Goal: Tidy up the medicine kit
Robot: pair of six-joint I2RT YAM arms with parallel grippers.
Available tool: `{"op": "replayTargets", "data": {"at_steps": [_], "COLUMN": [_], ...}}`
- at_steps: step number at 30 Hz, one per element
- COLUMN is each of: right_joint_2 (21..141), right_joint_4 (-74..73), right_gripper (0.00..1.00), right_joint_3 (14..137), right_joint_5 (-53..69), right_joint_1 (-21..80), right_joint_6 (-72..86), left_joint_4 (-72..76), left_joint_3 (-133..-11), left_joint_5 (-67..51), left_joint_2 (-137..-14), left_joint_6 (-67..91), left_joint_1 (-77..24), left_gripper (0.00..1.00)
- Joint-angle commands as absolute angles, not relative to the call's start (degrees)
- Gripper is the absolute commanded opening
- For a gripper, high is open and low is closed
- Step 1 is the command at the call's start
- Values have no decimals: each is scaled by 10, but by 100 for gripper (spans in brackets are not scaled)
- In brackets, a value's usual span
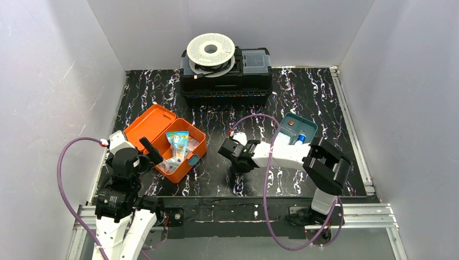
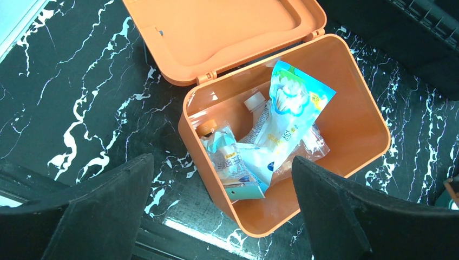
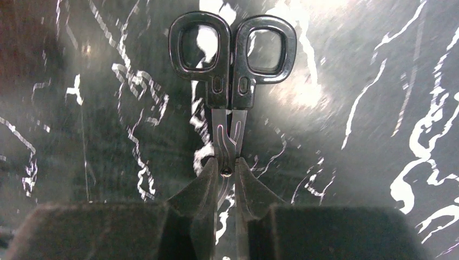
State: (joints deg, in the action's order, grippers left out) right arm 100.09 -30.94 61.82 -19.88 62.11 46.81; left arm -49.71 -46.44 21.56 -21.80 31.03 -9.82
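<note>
The orange medicine kit (image 1: 197,145) lies open on the left of the mat, lid (image 2: 227,32) thrown back. Inside are a blue-and-white sachet (image 2: 289,100), other small packets (image 2: 230,157) and a white-capped bottle (image 2: 254,101). My left gripper (image 2: 221,162) hangs open above the kit's near corner, nothing between its fingers. A teal divided tray (image 1: 311,123) sits apart at the right, behind the right arm. Black-handled scissors (image 3: 233,81) lie closed on the mat, and my right gripper (image 3: 227,165) is shut on their blades at the pivot, handles pointing away.
A black toolbox (image 1: 227,81) with a white spool (image 1: 211,50) on it stands at the back. White walls close in the left, right and back sides. A metal rail (image 1: 243,214) runs along the near edge.
</note>
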Motion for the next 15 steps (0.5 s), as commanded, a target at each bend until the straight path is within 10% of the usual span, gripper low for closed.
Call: {"op": "replayTargets", "data": {"at_steps": [1, 15], "right_joint_2": [1011, 972], "right_joint_4": [-366, -398], "right_gripper": [11, 12], "right_joint_3": [576, 580], "right_joint_5": [-163, -157], "right_joint_1": [657, 714], "right_joint_6": [496, 536], "left_joint_4": [-495, -494], "left_joint_3": [-462, -462], "left_joint_5": [214, 214], "left_joint_2": [-220, -219], "left_joint_6": [303, 303], "left_joint_1": [-96, -96], "left_gripper": [99, 100]}}
